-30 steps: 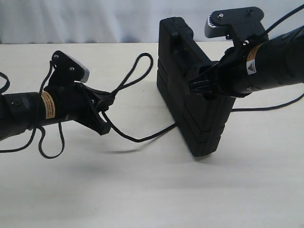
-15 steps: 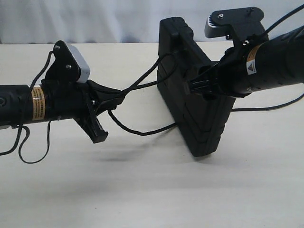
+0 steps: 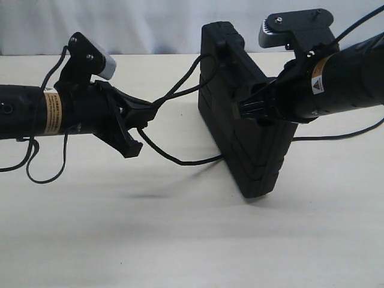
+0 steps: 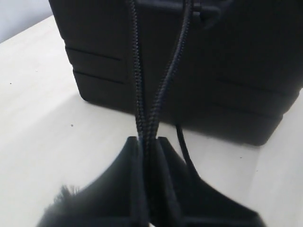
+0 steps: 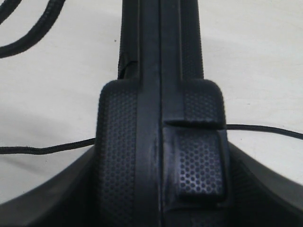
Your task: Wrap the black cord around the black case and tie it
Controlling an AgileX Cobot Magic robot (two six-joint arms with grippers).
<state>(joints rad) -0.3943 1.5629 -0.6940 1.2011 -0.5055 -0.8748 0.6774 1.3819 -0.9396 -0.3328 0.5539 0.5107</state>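
Observation:
The black case (image 3: 240, 129) stands on edge on the table, and my right gripper (image 3: 253, 111) is shut on its upper edge. In the right wrist view the case's dimpled edge (image 5: 142, 142) fills the gap between the jaws of that gripper (image 5: 161, 158). Left of the case, my left gripper (image 3: 147, 114) is shut on the black cord (image 3: 180, 90). Two strands stick out from it as a loose loop in front of the case's upper part. A third strand (image 3: 174, 159) sags down to the case's base. In the left wrist view the doubled cord (image 4: 139, 94) rises from the gripper (image 4: 149, 142) in front of the case (image 4: 222, 80).
The pale table (image 3: 180, 240) spreads in front of both arms. Thin glossy robot cables hang under the left arm (image 3: 36, 174) and trail on the table right of the case (image 3: 336, 137). A white backdrop closes the far edge.
My left gripper has risen and shifted slightly right with the cord. The cord's loop, earlier in the air left of the case, is now in front of the case's upper part. The right gripper and case have not moved.

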